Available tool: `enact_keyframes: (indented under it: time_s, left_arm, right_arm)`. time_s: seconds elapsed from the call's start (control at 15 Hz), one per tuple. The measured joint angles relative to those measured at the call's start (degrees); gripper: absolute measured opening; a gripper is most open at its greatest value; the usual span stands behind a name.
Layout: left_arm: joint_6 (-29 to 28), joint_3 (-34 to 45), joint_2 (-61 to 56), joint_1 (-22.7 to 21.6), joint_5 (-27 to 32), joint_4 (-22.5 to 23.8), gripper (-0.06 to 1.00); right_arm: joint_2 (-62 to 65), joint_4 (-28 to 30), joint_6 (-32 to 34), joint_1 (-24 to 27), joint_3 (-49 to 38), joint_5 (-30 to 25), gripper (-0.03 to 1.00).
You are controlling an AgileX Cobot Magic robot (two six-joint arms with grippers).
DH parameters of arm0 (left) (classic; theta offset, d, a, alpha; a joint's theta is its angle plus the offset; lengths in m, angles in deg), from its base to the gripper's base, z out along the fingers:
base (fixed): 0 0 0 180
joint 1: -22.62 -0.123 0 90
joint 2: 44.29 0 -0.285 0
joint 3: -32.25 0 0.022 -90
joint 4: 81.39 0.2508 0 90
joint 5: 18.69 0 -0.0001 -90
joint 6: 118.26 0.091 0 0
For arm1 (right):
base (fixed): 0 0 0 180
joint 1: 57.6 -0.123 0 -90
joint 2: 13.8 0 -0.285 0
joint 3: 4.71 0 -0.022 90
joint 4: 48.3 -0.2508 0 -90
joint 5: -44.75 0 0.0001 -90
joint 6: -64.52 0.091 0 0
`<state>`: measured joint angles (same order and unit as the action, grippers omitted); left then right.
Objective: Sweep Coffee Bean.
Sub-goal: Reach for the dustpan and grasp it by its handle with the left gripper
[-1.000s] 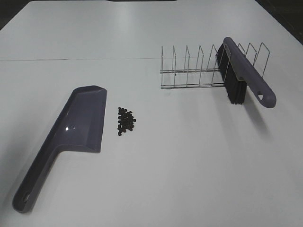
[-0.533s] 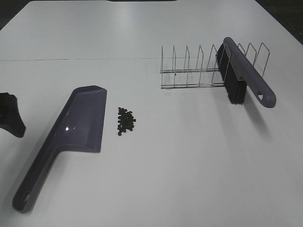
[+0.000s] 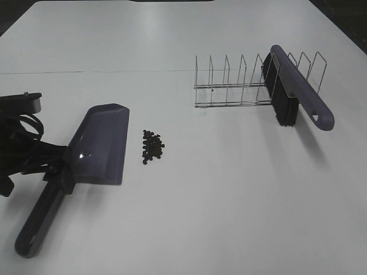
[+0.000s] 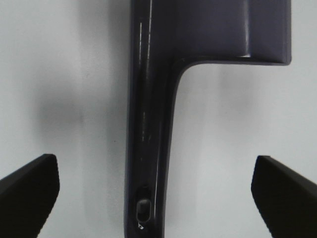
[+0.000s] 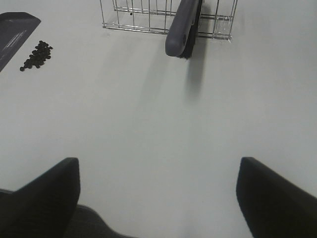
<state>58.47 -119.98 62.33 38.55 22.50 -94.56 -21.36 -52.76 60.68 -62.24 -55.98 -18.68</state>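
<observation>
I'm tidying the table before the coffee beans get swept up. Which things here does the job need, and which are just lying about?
Needed: coffee beans, dustpan, brush.
Lying about: wire rack, though the brush sits in it.

The left arm (image 3: 23,154) is matte black, with black cables (image 3: 31,123) looped beside it and a flat grey-edged plate (image 3: 30,99) on its far side. The left gripper fingers (image 4: 29,191) and right gripper fingers (image 5: 47,198) are black, smooth, wedge-shaped, with blunt tapered tips.

Purple dustpan (image 3: 100,146) flat on white table (image 3: 229,200); matching brush (image 3: 299,86) in wire rack (image 3: 229,87).
</observation>
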Motion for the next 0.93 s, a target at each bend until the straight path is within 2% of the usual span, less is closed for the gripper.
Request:
enact_keyframes:
  time_s: [0.33, 0.67, 0.93]
  left_arm:
    - [0.3, -0.2, 3.4, 0.2, -4.8, 0.0, 0.98]
    - [2.2, -4.9, 8.9, 0.2, -4.4, -0.3, 0.98]
    - [3.3, -5.7, 10.9, 0.2, -3.3, -0.9, 0.96]
  right_arm:
    - [0.0, 0.0, 0.0, 0.0, 0.0, 0.0, 0.76]
    - [0.0, 0.0, 0.0, 0.0, 0.0, 0.0, 0.76]
    - [0.0, 0.0, 0.0, 0.0, 0.0, 0.0, 0.76]
